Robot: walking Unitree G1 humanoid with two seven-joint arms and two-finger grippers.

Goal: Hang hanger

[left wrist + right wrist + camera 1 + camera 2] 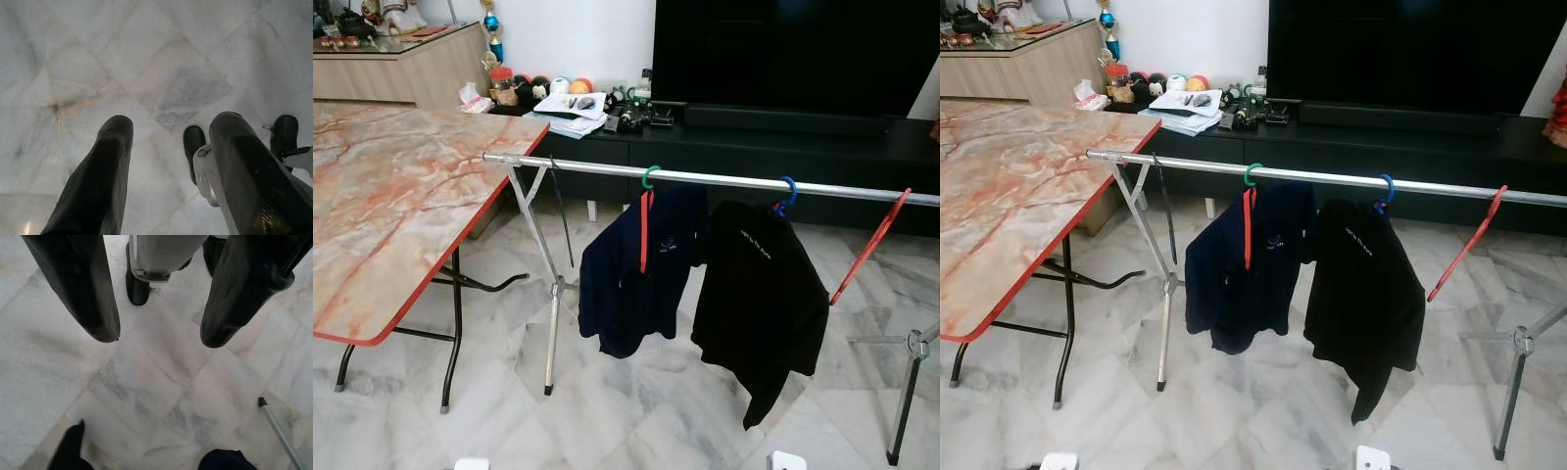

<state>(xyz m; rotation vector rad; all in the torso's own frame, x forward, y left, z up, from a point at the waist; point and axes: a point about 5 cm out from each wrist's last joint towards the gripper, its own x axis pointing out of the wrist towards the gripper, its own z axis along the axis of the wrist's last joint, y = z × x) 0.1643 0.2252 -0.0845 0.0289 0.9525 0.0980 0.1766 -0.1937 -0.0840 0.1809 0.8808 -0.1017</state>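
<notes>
Left pincer (168, 127) gapes over floor (161, 73) (idle); red hanger (869, 245) on rail (724, 179).

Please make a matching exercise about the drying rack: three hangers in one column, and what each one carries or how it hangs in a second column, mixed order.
Things:
1. green-hooked hanger
2. blue-hooked hanger
3. red hanger

States:
A. bare, slanting from the rail
B. carries the navy shirt
C. carries the black shirt

Pairs: 1-B, 2-C, 3-A
</notes>
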